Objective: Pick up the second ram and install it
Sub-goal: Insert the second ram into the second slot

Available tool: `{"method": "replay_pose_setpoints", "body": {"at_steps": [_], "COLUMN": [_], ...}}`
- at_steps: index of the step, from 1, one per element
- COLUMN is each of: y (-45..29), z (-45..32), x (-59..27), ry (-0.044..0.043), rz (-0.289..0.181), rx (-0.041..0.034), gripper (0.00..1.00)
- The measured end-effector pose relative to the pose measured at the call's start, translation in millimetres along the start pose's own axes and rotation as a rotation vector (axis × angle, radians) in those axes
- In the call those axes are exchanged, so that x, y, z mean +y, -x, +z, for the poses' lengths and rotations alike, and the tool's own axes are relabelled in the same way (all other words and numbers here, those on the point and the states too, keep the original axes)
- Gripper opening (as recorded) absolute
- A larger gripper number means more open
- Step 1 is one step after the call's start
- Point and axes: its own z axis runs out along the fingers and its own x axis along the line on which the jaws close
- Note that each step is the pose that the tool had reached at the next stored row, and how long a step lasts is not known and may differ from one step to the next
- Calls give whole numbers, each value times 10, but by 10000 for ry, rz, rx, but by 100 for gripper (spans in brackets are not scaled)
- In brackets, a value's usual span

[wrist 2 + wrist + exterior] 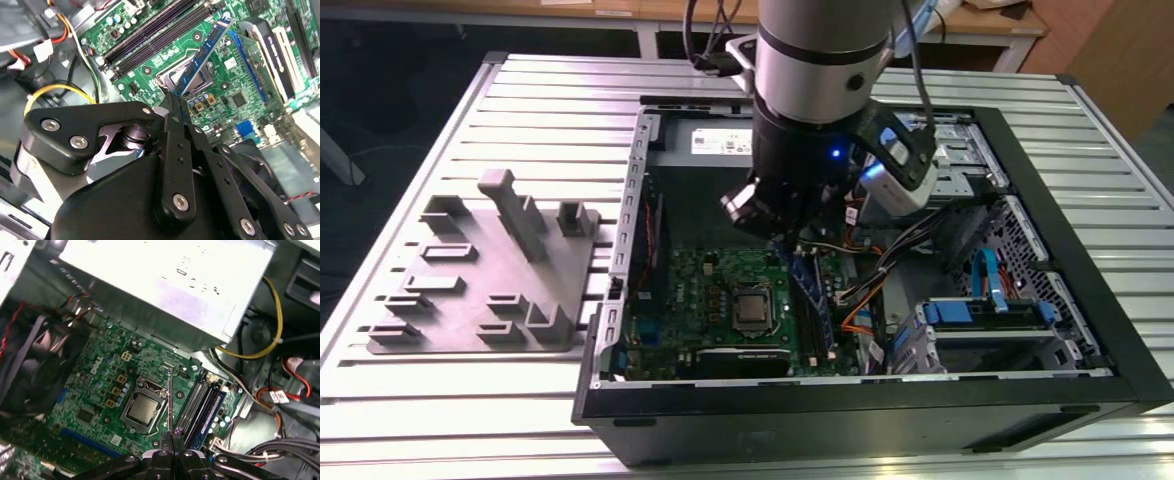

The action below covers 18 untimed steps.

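Clamping the second ram [205, 55] tight in the gripper [175, 102], up over the motherboard [95, 390] near its slot-side edge, not seated yet. Looks like mid-install; probably needs squaring up with a free memory slot [192, 402] before going down.

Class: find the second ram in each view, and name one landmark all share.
Second wrist view: the second ram slants face-on from the gripper.
First wrist view: a thin edge-on line beside the CPU socket.
Exterior view: under the gripper; not separable from the slots.
Shared landmark: the CPU socket.
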Motion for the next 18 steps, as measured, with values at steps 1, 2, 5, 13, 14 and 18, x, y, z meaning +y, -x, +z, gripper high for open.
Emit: {"method": "replay_pose_setpoints", "body": {"at_steps": [1, 2, 5, 13, 14, 18], "y": [0, 0, -1, -1, -2, -2], "z": [3, 6, 14, 36, 39, 50], "x": [0, 0, 0, -1, -1, -1], "ry": [-7, -14, -35, -90, -97, -124], "rz": [195, 377, 915, 2363, 2560, 3279], "rx": [-4, -8, -19, -49, -53, -67], "gripper": [8, 8, 8, 8, 8, 8]}}
